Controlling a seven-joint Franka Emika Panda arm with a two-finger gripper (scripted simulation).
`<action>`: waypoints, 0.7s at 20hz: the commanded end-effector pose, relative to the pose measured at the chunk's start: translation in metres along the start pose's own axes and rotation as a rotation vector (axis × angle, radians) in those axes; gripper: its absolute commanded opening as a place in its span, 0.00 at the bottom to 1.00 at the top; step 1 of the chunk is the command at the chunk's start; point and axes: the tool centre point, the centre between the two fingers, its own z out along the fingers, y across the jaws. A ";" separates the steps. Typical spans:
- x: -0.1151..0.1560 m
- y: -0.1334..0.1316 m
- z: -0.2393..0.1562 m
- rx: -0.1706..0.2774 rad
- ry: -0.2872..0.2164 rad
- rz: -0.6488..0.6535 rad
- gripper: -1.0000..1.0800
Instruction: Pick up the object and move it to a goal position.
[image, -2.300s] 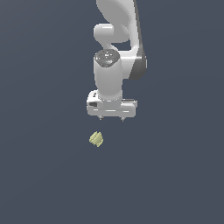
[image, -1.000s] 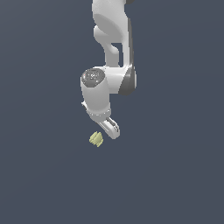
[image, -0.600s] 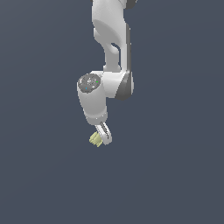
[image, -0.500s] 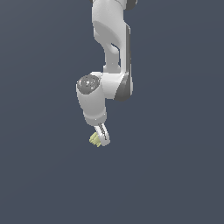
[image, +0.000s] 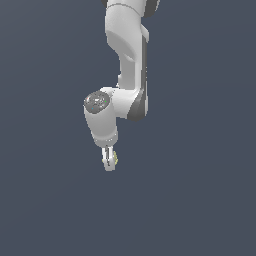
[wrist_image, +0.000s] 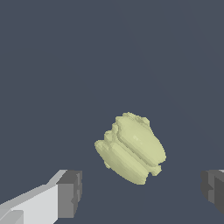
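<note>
Partly gripper-hidden (image: 109, 163) object (wrist_image: 131, 148)

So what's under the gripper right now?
The pale yellow-green object lies between the open fingers, touching neither, on the plain dark floor. In the exterior view the gripper hides most of it.

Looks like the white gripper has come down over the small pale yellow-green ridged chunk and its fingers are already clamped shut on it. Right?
Not quite. The white gripper is down at the small pale yellow-green ridged chunk, but its fingers are not clamped on it. The wrist view shows them spread wide, with clear gaps between each dark pad and the chunk.
</note>
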 end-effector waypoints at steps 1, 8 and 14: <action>0.003 -0.001 0.002 0.000 0.003 0.046 0.96; 0.008 -0.001 0.006 -0.001 0.009 0.114 0.96; 0.008 -0.001 0.008 -0.001 0.009 0.116 0.96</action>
